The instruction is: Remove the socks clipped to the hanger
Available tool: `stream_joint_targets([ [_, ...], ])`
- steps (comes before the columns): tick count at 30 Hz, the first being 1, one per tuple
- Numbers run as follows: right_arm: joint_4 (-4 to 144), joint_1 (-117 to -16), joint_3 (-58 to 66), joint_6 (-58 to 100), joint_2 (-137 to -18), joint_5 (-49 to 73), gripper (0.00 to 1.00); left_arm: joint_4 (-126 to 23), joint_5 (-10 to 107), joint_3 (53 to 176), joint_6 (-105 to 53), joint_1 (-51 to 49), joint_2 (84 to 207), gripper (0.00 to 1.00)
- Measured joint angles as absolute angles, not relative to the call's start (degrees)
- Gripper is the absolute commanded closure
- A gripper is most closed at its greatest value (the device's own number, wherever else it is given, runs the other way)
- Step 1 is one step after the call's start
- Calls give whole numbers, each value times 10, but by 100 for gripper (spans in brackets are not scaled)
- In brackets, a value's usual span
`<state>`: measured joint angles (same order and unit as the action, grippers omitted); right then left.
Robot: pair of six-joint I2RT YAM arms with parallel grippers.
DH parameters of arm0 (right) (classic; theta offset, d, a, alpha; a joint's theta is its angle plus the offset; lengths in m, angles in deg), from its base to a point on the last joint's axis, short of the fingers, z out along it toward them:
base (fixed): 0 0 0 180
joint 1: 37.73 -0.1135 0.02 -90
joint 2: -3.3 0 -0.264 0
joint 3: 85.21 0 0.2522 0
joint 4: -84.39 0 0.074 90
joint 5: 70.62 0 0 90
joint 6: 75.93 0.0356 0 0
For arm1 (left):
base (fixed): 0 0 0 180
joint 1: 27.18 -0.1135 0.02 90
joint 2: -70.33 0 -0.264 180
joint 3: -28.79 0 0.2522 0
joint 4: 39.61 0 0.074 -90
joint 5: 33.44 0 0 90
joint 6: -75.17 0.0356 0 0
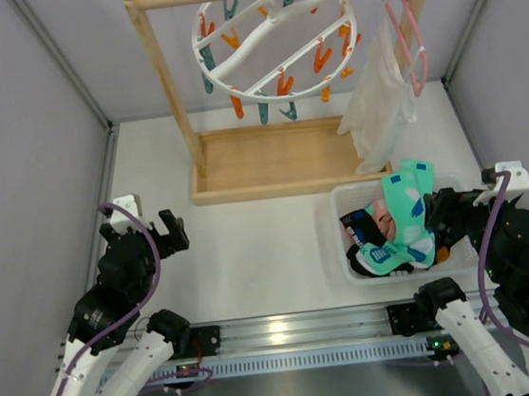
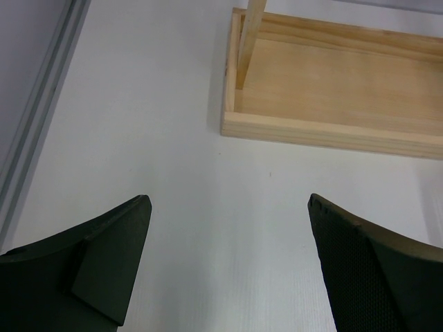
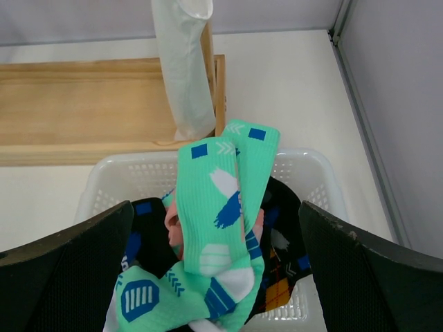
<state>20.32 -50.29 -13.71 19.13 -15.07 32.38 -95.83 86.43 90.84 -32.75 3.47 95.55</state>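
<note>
Left end effector (image 2: pixel 228 199) spread, empty | right end effector (image 3: pixel 214 204) likewise, over socks (image 3: pixel 205 238) at right edge | we advise confirming hanger (image 1: pixel 199 41) bare.

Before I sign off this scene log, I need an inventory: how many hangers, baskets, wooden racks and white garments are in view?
Hangers: 2, the round clip hanger and the pink wire hanger
Baskets: 1, the white basket, holding the socks
Wooden racks: 1, the wooden rack
White garments: 1, the white garment
Total: 5
</note>
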Motion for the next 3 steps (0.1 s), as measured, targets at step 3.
stream_joint_targets([
  [3, 203, -503, -137, 191, -151, 324, 0, -955, 859, 908, -327, 33, 956, 2],
])
